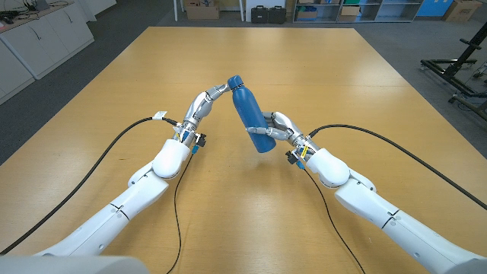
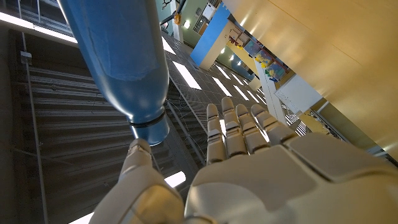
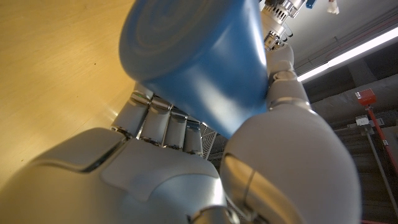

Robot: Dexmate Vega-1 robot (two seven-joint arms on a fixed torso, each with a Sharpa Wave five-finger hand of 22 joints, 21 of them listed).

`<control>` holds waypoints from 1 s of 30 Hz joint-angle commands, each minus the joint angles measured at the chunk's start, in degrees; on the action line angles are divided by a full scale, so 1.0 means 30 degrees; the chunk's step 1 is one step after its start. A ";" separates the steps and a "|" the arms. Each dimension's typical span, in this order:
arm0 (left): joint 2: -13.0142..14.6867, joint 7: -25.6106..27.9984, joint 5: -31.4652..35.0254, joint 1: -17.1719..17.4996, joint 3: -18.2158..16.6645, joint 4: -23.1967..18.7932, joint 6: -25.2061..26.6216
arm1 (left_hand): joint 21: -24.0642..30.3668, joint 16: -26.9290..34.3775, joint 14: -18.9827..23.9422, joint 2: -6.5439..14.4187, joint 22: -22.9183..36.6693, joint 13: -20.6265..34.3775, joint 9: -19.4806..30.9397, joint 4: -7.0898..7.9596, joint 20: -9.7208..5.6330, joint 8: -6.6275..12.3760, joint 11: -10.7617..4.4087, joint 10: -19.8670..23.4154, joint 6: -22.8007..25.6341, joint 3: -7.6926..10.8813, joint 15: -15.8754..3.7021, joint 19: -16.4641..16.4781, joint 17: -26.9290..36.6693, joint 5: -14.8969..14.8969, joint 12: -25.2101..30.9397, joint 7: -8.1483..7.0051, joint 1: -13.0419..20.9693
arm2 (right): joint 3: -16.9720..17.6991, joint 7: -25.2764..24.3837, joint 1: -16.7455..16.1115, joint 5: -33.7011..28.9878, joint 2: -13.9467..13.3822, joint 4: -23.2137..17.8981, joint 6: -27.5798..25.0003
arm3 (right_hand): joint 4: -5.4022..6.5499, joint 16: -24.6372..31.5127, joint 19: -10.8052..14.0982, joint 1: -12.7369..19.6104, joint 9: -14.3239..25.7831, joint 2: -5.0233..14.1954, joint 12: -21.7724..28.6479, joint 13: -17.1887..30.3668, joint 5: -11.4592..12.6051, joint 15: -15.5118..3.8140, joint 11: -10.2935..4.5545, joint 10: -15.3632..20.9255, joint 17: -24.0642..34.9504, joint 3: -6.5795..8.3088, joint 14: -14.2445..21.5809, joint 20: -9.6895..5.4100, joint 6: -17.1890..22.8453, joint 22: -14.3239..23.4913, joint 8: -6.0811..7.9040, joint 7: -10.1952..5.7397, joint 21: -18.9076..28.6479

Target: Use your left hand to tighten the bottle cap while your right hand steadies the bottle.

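A blue bottle (image 1: 249,114) hangs tilted above the wooden table (image 1: 335,68), its blue cap (image 1: 234,81) pointing up and away from me. My right hand (image 1: 278,128) grips the lower body of the bottle (image 3: 199,56), fingers on one side and thumb on the other. My left hand (image 1: 207,100) reaches up to the cap from the left. In the left wrist view its thumb tip (image 2: 138,149) touches the cap (image 2: 152,132), while the other fingers (image 2: 239,127) stretch straight beside it, apart from the bottle (image 2: 118,56).
Black cables (image 1: 114,141) trail from both wrists over the table to its side edges. White cabinets (image 1: 38,38) stand at the far left, boxes and cases (image 1: 266,11) behind the table, and a black stand (image 1: 456,72) on the floor at the right.
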 commanded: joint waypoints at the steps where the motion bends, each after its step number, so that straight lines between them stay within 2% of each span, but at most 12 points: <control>1: -0.0199 -0.0253 -0.0064 -0.0402 0.0296 0.0215 0.0270 | -0.0042 -0.0008 0.0230 -0.0199 0.0100 0.0106 0.0085 0.0026 -0.0076 -0.0063 -0.0034 0.0094 0.0131 -0.0105 -0.0457 0.0122 0.0061 0.0164 -0.0032 -0.0073 0.0008 | 0.0007 0.0265 -0.0212 0.0147 -0.0101 -0.0123 0.0828 | 0.0675 -0.0006 0.0563 0.6409 0.0010 0.6190 -0.0066 0.0085 0.0135 -0.4094 -0.3323 0.3503 0.0102 0.0868 0.2981 -0.2937 0.3147 0.0010 0.0142 -0.2867 0.0169; 15: -0.0428 -0.0517 -0.0191 -0.0795 0.0637 0.0617 0.0512 | -0.0059 -0.0036 0.0231 -0.0124 0.0101 0.0111 0.0091 0.0040 -0.0003 -0.0071 -0.0049 0.0095 0.0155 -0.0082 -0.0475 0.0119 0.0060 0.0199 -0.0066 -0.0052 0.0104 | 0.0760 0.1324 -0.1315 0.1558 -0.0745 -0.1422 0.3735 | 0.0706 -0.0034 0.0481 0.6473 0.0039 0.6177 -0.0118 0.0238 0.0138 -0.4113 -0.3378 0.3556 0.0254 0.0849 0.3079 -0.2938 0.3091 -0.0018 0.0140 -0.2923 0.0411; 19: -0.0494 -0.0599 -0.0328 -0.0843 0.0692 0.0736 0.0505 | -0.0057 -0.0043 0.0233 -0.0106 0.0101 0.0112 0.0093 0.0046 0.0035 -0.0081 -0.0015 0.0086 0.0143 -0.0077 -0.0457 0.0135 0.0060 0.0207 -0.0081 -0.0055 0.0127 | 0.1173 0.0803 -0.1751 0.1257 -0.0843 -0.1713 0.3581 | 0.0718 -0.0052 0.0453 0.6489 0.0067 0.6171 -0.0137 0.0317 0.0139 -0.4107 -0.3362 0.3523 0.0304 0.0838 0.3090 -0.2941 0.3082 -0.0029 0.0154 -0.2928 0.0490; 30: -0.0520 -0.0152 -0.0235 -0.0283 0.0575 0.0628 -0.0593 | -0.0043 -0.0054 0.0257 -0.0104 0.0104 0.0118 0.0098 0.0092 0.0167 -0.0106 0.0048 0.0133 0.0142 -0.0115 -0.0461 0.0199 0.0065 0.0216 -0.0092 -0.0075 0.0104 | 0.1586 -0.0169 -0.1587 0.1508 -0.0256 -0.0341 0.2363 | 0.0741 -0.0094 0.0399 0.6526 0.0037 0.6155 -0.0236 0.0354 0.0142 -0.4101 -0.3335 0.3539 0.0422 0.0814 0.3119 -0.2942 0.3111 -0.0058 0.0144 -0.2921 0.0681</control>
